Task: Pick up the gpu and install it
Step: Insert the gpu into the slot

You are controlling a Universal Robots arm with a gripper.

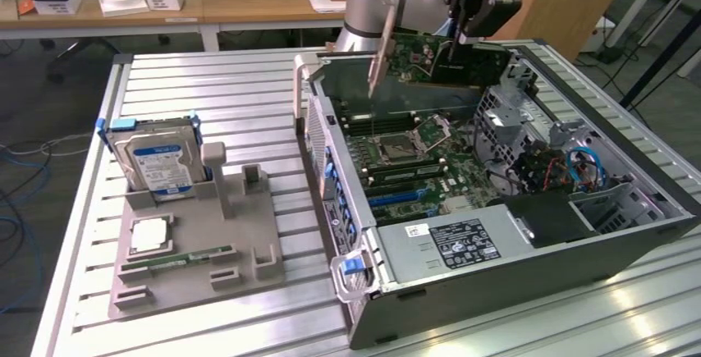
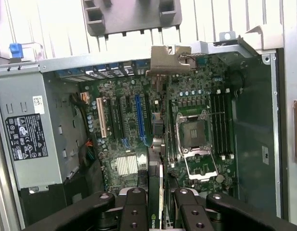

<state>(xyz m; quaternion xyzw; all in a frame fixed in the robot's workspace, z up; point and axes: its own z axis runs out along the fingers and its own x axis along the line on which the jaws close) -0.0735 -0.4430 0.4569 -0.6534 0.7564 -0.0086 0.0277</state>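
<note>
One gpu (image 1: pixel 455 60) hangs edge-down above the one open computer case (image 1: pixel 613 246), grasped by the claw (image 2: pixel 161 199), whose two fingers (image 2: pixel 134 209) pinch it. One hard drive (image 1: pixel 160 164) stands on the desk (image 1: pixel 219 78); the gpu's fan is hidden

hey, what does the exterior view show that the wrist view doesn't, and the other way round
Exterior view alone: the hard drive upright in the grey holder, a memory stick lying on it, and desks behind. Wrist view alone: the gripper shut on the gpu, seen edge-on, and the blue slot below. Both: the open computer case, its motherboard, the power supply, and the gpu held above the case.
</note>
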